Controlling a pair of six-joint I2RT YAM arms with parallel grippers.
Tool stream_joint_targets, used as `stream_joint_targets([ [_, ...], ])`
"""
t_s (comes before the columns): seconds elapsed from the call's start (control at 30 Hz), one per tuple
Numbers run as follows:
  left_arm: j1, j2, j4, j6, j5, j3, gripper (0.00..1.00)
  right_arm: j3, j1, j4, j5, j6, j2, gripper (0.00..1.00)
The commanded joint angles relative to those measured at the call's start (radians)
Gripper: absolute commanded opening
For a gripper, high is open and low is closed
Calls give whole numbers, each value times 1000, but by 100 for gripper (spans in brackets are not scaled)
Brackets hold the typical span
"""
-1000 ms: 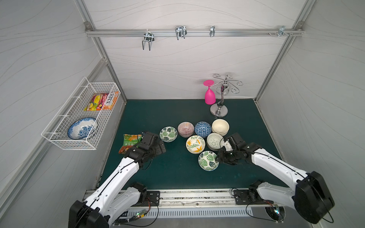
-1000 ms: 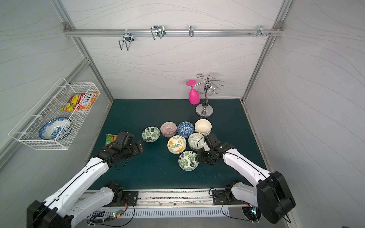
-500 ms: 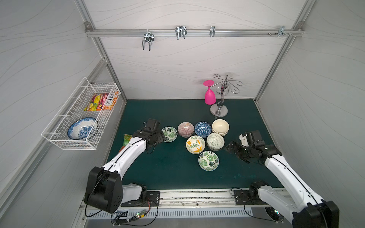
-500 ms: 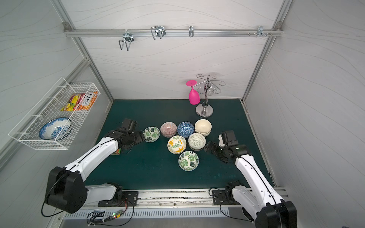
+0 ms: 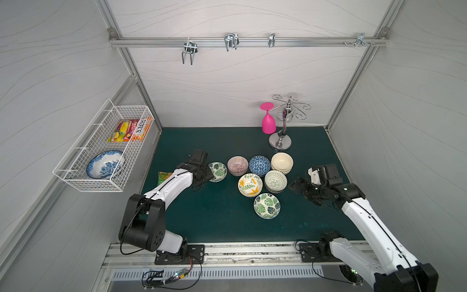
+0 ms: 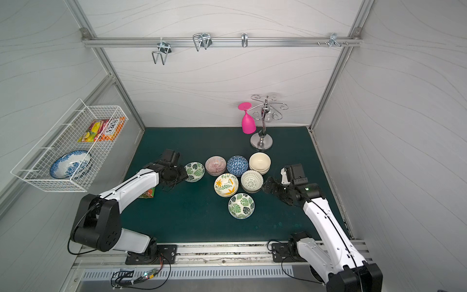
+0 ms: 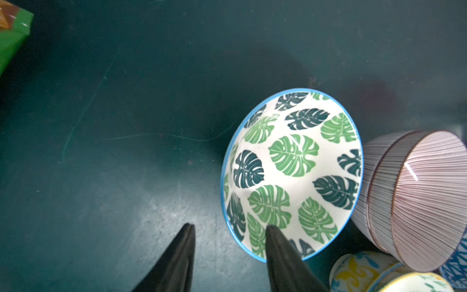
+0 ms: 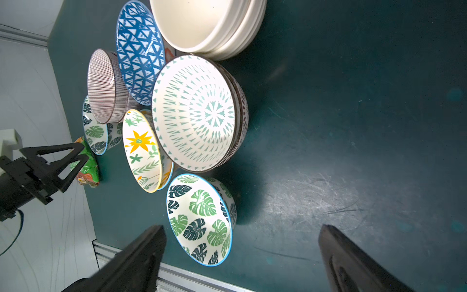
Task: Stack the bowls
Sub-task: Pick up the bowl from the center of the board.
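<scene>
**At the bowls: left gripper (image 7: 230, 225) astride a leaf bowl's rim, right gripper (image 8: 241, 226) wide open, empty**

Closest to the robot's base, the near leaf bowl (image 5: 266, 205) stands alone on the green table (image 5: 214, 222). Just right of it and slightly farther back, the right gripper hangs low over the table. Its jaws are spread as wide as they go and hold nothing; its wrist view shows the near leaf bowl and bare table between the fingers (image 8: 141, 252).

The next row holds two nested stacks side by side: the yellow flower bowls (image 5: 250, 184) and, to their right, the lattice bowls (image 5: 275, 180), a green-patterned one on top.

Farther left and a bit deeper, the left gripper is at the far leaf bowl (image 5: 218, 172), which sits on the table. Its wrist view shows one finger (image 7: 280, 252) inside the bowl and the other outside. A strip of table shows between that outer finger and the bowl's wall, so the jaws are partly open, not clamped on the rim. A snack packet (image 5: 164, 177) lies beside the left arm.

The back row runs left to right: the striped bowl (image 5: 237, 164) just beside the far leaf bowl, the blue bowl (image 5: 259, 165), and the cream bowls (image 5: 282, 163), a nested stack.

Behind them a metal stand (image 5: 280, 142) carries a pink glass (image 5: 268, 124) hung upside down. On the left wall a wire basket (image 5: 75, 180) holds a big blue-and-white bowl (image 5: 104, 164) and packets (image 5: 129, 130).
</scene>
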Motion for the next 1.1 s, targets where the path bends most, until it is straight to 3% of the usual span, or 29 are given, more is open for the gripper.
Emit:
stream_joint_targets([
  [0.0, 6, 23, 57, -14, 17, -4, 45, 4, -5, -26, -5, -1, -22, 99],
  [0.6, 7, 77, 73, -19, 3, -34, 25, 20, -5, -48, 12, 3, -41, 99],
  [0.9, 13, 62, 65, -27, -8, -49, 2, 45, -5, -59, 33, 5, -41, 99],
  [1.07, 21, 25, 34, -34, -26, -54, 0, 52, -5, -62, 28, 4, -45, 99],
])
